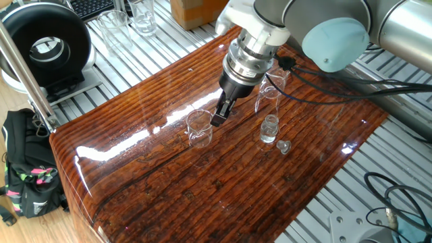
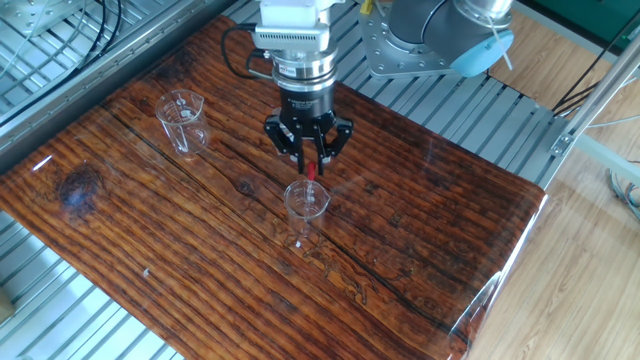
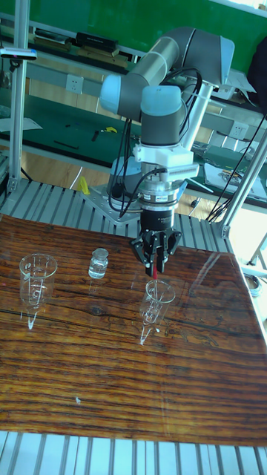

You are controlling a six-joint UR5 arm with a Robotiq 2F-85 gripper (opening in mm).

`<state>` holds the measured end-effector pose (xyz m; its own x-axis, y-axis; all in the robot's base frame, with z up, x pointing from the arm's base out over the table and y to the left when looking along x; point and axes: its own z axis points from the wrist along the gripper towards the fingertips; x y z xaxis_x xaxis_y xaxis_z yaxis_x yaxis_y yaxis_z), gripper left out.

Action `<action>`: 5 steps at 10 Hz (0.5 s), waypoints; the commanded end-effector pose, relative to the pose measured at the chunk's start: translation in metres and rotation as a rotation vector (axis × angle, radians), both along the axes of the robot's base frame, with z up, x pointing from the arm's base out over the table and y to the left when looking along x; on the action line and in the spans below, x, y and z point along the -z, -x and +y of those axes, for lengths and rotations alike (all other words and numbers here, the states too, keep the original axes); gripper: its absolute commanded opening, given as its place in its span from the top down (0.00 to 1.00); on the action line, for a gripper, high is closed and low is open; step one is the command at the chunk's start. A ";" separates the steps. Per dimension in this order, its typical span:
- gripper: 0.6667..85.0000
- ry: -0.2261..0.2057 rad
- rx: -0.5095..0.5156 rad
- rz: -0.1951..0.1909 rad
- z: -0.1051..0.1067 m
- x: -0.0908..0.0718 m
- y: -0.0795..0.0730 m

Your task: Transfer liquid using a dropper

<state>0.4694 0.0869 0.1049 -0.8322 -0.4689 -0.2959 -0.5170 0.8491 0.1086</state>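
Observation:
My gripper (image 2: 310, 160) (image 1: 220, 119) (image 3: 156, 269) points down, shut on the dropper's red bulb (image 2: 311, 171) (image 3: 155, 273). It hangs right over a small clear glass (image 2: 306, 203) (image 1: 199, 128) (image 3: 157, 296) in the middle of the wooden table. The dropper's thin clear tube runs down into that glass and is hard to make out. A taller clear glass vessel (image 2: 182, 121) (image 1: 268, 96) (image 3: 35, 277) stands apart to one side. Between the two is a small glass bottle (image 1: 269, 128) (image 3: 99, 263). I can make out clear liquid in the bottle.
A small glass stopper (image 1: 284, 146) lies beside the bottle. The glossy wooden table (image 2: 420, 220) rests on a metal slatted bench. More glassware (image 1: 143, 17), a black round device (image 1: 46, 47) and a cardboard box (image 1: 196, 10) sit beyond the table's far edge.

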 end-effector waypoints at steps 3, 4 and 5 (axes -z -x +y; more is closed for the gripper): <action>0.62 -0.025 0.015 -0.003 0.004 -0.002 -0.002; 0.62 -0.029 0.019 -0.002 0.005 -0.002 -0.002; 0.62 -0.029 0.021 -0.003 0.006 -0.002 -0.003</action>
<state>0.4703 0.0893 0.1045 -0.8361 -0.4585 -0.3011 -0.5097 0.8523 0.1175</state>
